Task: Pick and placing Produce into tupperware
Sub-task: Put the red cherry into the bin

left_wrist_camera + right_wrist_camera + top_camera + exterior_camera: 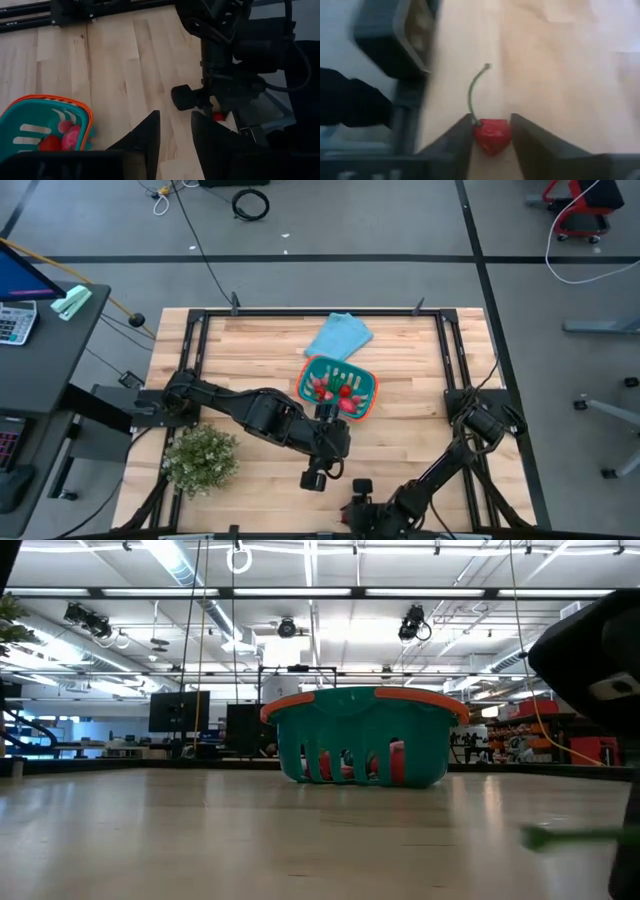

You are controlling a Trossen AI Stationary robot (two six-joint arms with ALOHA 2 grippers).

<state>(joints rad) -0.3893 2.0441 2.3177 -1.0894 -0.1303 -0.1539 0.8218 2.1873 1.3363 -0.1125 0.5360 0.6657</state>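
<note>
A teal slotted basket with an orange rim point(372, 396) point(365, 705) point(86, 117) stands mid-table and holds several red produce pieces point(335, 390) point(396, 762) point(70, 137). My right gripper point(491, 131) point(353, 500) is by the table's near edge, shut on a small red piece with a long green stem point(491, 135). That piece also shows under the gripper in the left wrist view point(217, 116). My left gripper point(175, 135) point(317, 472) hovers between the basket and the right gripper, open and empty. My right gripper pinches the red piece's round body point(481, 136) between its two fingers, one on each side. The green stem point(472, 92) point(575, 835) sticks out forward past the fingertips. Whether the piece is lifted clear or still rests on the wood, I cannot tell.
A light-blue cloth point(338, 335) lies just beyond the basket toward the far edge. A bushy pale-green potted plant point(200, 458) stands at the near left. Black frame rails point(320, 312) run along the table's far and side edges. Bare wood point(420, 370) lies right of the basket.
</note>
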